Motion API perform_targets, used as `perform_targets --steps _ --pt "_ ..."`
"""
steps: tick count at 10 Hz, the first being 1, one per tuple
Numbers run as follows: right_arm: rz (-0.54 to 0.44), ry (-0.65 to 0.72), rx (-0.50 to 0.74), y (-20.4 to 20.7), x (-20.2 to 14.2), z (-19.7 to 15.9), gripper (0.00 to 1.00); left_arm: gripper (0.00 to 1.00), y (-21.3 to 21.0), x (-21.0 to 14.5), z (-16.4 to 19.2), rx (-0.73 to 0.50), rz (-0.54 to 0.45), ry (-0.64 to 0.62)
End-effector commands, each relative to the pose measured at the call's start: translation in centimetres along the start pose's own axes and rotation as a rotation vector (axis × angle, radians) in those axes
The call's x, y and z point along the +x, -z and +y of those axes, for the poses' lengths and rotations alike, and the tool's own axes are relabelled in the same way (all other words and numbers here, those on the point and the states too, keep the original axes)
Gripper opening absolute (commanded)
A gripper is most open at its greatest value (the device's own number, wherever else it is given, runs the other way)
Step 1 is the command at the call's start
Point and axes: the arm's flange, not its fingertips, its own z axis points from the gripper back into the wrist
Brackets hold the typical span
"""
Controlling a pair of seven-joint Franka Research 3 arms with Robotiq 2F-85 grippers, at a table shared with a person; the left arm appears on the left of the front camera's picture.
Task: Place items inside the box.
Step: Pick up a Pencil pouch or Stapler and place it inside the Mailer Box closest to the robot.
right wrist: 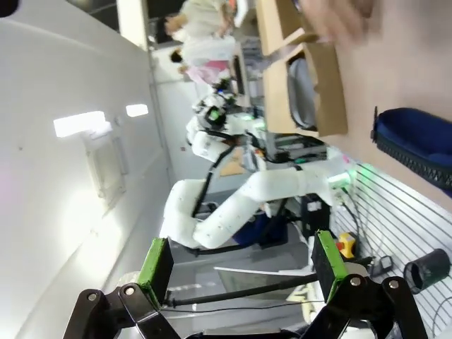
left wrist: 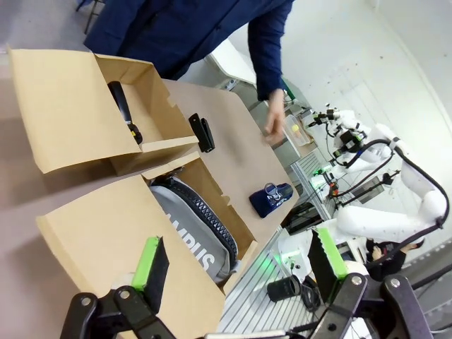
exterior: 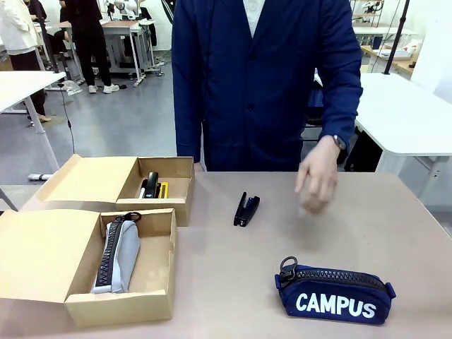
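A navy "CAMPUS" pouch (exterior: 333,293) lies on the table at the near right. A black stapler (exterior: 246,209) rests near the table's middle. The grey pouch (exterior: 116,254) sits inside the near cardboard box (exterior: 120,308). In the far box (exterior: 180,212) lie a black-and-white marker (exterior: 151,183) and a yellow utility knife (exterior: 163,190). The person's hand (exterior: 316,180) hovers, blurred, right of the stapler. My left gripper (left wrist: 239,261) is open short of the near box, not over the grey pouch (left wrist: 194,226). My right gripper (right wrist: 241,260) is open off the table's side, apart from the navy pouch (right wrist: 417,145).
Both boxes have their lids folded open to the left (exterior: 42,251). The person in a navy coat (exterior: 261,78) stands at the far edge. In the left wrist view the stapler (left wrist: 202,132) and navy pouch (left wrist: 271,199) lie beyond the boxes. Bare tabletop (exterior: 226,282) lies between box and navy pouch.
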Motion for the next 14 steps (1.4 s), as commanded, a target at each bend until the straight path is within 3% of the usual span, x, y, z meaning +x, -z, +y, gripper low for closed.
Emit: perform_targets --steps 1,3,5,8,12,14 --pt "-0.027 -0.01 -0.014 -1.9 2.4 1.6 1.0 1.0 0.1 0.0 -0.1 -0.015 -0.019 0.021" --pt "-0.098 -0.043 -0.03 -8.7 0.3 -0.5 1.0 1.0 0.1 0.0 -0.1 -0.015 -0.019 0.021" --pt "-0.139 -0.088 -0.063 -10.2 -1.5 -1.9 1.0 1.0 0.1 0.0 -0.1 -0.015 -0.019 0.021" --pt "-0.241 -0.063 -0.04 -10.1 -1.4 -3.0 1.0 1.0 0.1 0.0 -0.1 -0.015 -0.019 0.021" --pt "-0.239 -0.01 -0.101 -8.3 0.0 -2.2 1.0 1.0 0.1 0.0 -0.1 -0.015 -0.019 0.021" --pt "-0.232 0.023 -0.184 -4.2 1.6 -0.2 1.0 1.0 0.1 0.0 -0.1 -0.015 -0.019 0.021"
